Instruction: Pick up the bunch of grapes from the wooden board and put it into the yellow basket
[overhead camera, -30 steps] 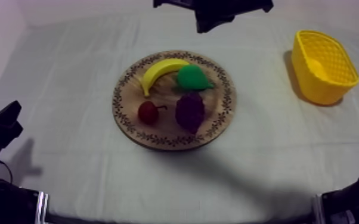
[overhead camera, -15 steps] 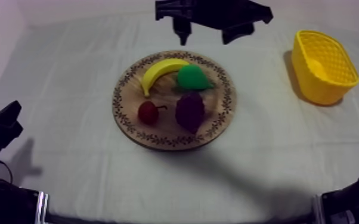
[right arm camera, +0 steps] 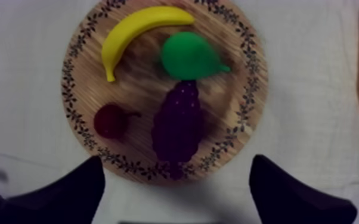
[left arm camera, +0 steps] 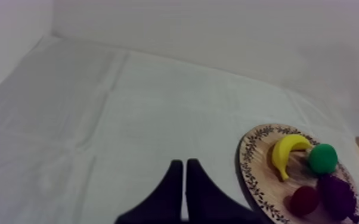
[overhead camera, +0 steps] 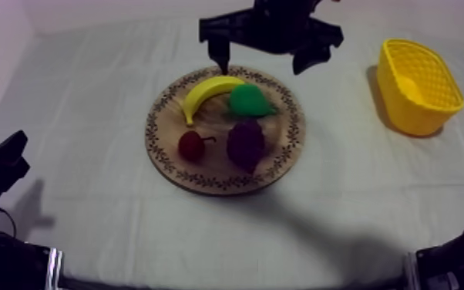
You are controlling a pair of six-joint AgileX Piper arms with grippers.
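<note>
The dark purple bunch of grapes [overhead camera: 246,144] lies on the round wooden board [overhead camera: 289,158], at its near right. My right gripper [overhead camera: 264,58] hangs open above the board's far rim, nothing between its fingers. In the right wrist view the grapes [right arm camera: 179,125] lie on the board [right arm camera: 77,71], just ahead of the gap in the right gripper [right arm camera: 178,164]. The yellow basket [overhead camera: 418,85] stands at the far right. My left gripper [overhead camera: 8,154] rests low at the left; in its own view the left gripper [left arm camera: 183,179] is a narrow shut wedge, with the grapes [left arm camera: 337,196] off to one side.
Also on the board are a banana [overhead camera: 208,94], a green pear [overhead camera: 249,101] touching the grapes' far end, and a small red fruit [overhead camera: 191,145] left of the grapes. Bare cloth lies between board and basket.
My right gripper has gone from shut to wide open and has moved lower, over the board's far rim. The fruit and my left arm have not moved.
</note>
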